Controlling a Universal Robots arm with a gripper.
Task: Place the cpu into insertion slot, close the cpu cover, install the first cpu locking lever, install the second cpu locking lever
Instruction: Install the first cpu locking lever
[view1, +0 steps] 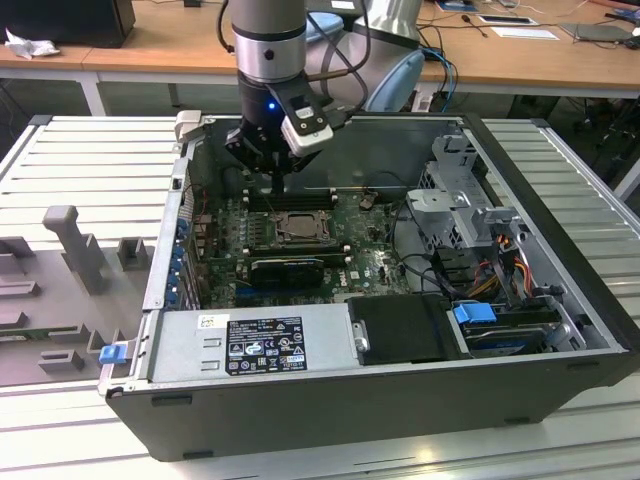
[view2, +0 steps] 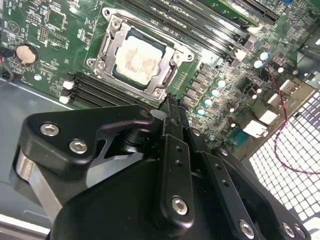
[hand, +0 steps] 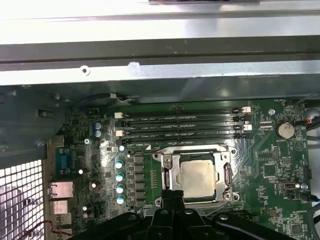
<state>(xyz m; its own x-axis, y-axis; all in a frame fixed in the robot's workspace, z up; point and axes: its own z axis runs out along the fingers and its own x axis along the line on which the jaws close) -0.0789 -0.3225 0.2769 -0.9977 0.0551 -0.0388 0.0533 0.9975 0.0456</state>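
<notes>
Here, an open computer case (view1: 400, 400) lies on its side with its green motherboard (view1: 365, 262) facing up. The insertion slot (view1: 272, 230) sits near the middle of the board. It lies between the long memory slots (hand: 182, 125) on its far side and more memory slots (view1: 288, 268) on its near side. The cpu (hand: 198, 175), a pale square chip, lies flat in the slot. The cpu cover (view2: 109, 50) is down over it, and its silver frame surrounds the chip on all four sides. Whether the locking levers are latched cannot be told. The arm reaches down into the far part of the case, and the gripper (view2: 170, 102) points at the board. Its jaws are drawn together with nothing visible between them. In both wrist views the tip stands at one corner of the slot's metal rim, but contact cannot be confirmed. A silver power supply (view1: 250, 345) occupies the near wall, toward the exterior view's left.
</notes>
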